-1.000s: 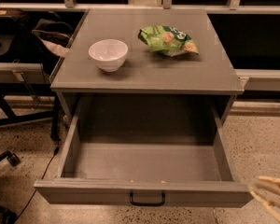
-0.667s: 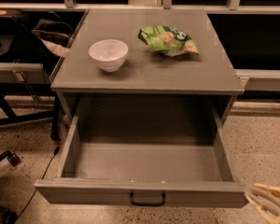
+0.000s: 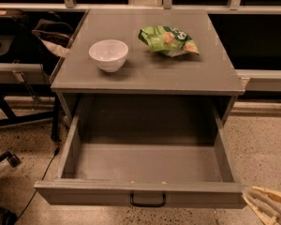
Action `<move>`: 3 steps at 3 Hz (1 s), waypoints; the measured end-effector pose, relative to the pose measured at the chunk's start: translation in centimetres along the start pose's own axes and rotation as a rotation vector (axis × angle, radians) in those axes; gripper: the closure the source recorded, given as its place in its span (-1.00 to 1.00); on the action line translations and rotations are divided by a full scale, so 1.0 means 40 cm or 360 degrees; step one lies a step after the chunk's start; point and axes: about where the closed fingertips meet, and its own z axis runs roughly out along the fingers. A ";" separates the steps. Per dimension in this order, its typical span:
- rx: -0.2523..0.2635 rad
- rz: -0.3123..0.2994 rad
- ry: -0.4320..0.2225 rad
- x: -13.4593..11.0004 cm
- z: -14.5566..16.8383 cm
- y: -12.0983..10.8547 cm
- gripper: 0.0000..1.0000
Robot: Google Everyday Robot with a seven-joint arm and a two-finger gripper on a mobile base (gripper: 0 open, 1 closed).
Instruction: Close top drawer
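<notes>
The top drawer stood open below the tabletop's front edge; the gripper, cropped past the front-right corner, had an unreadable grip.

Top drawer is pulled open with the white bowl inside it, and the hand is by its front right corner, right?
Not quite. In the camera view the white bowl sits on the cabinet top, not inside the top drawer. The drawer is pulled open, and the hand is by its front right corner.
</notes>
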 end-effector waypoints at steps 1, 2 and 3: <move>0.0002 0.0094 0.0013 0.053 0.034 -0.003 1.00; -0.0004 0.0192 0.0027 0.101 0.060 0.004 1.00; -0.0009 0.0271 0.0043 0.136 0.075 0.015 1.00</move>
